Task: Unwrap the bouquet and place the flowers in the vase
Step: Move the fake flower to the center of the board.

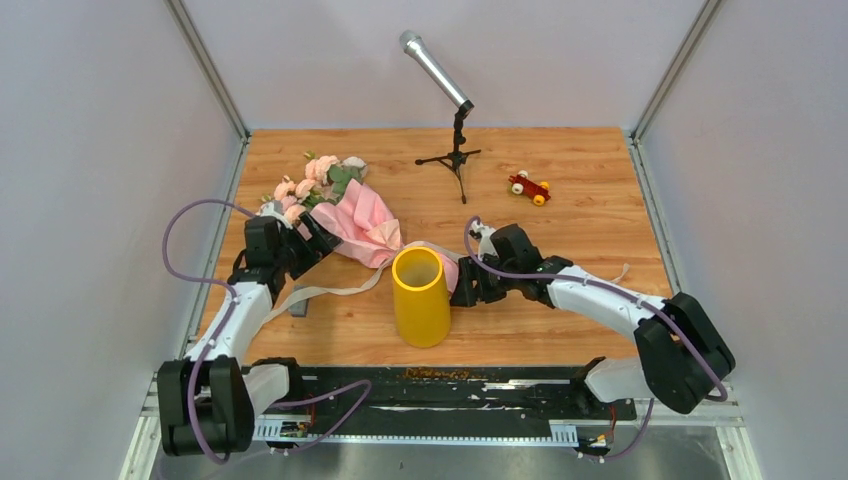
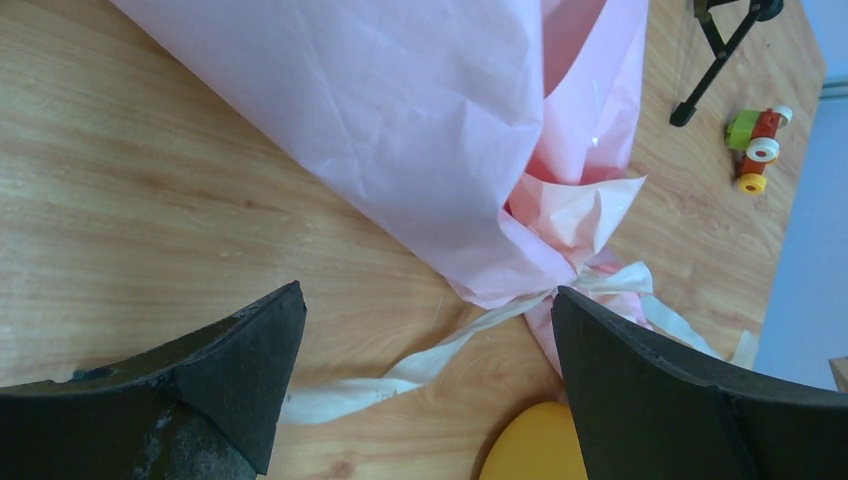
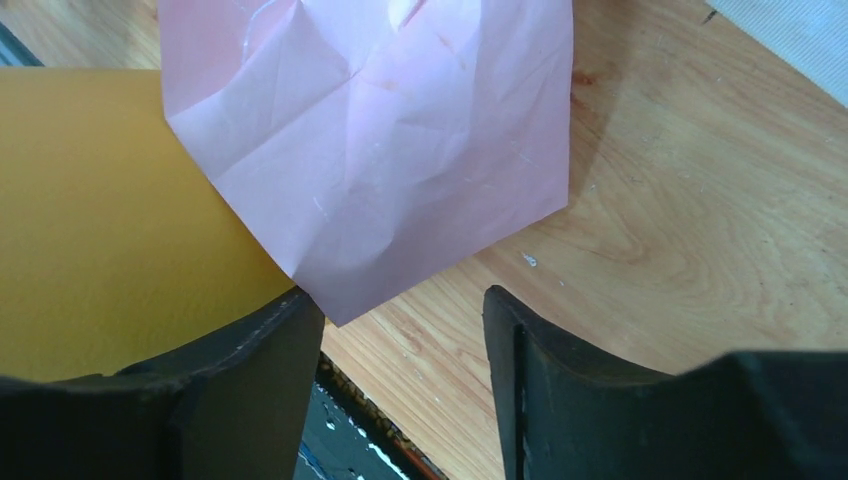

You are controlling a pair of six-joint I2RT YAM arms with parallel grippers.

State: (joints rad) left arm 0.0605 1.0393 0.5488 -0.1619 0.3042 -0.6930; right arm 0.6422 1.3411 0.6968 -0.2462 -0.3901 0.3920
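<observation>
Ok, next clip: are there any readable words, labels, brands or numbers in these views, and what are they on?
None can be read in any view. The yellow vase, the pink wrapping paper, the microphone and the toy car all show plain surfaces with no print.

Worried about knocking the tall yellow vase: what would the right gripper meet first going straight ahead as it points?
Probably the loose end of the pale pink wrapping paper, just ahead of the right gripper. The yellow vase stands close beside one finger, so it might brush that.
</observation>
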